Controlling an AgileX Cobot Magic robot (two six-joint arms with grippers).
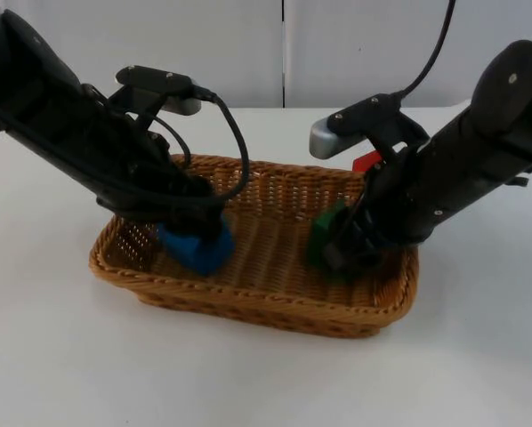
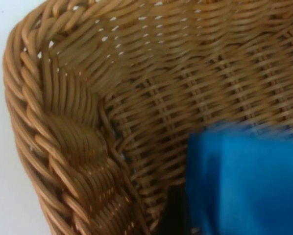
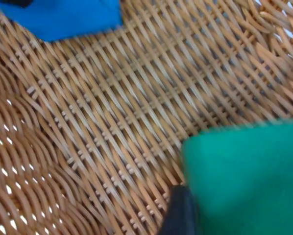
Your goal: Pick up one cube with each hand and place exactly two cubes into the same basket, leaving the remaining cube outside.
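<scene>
Currently, you had both grippers inside the basket: the left gripper held the blue cube at one end, the right gripper the green cube opposite. Releasing remained. The red cube lay behind the basket, outside.

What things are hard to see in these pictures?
1. Red cube: top view, mostly behind the right arm.
2. Right hand on the green cube: top view, grip hidden by the arm.
3. Blue cube: left wrist view, blurred and cut off at the edge.
4. Left hand: top view, its grip is hidden.
</scene>
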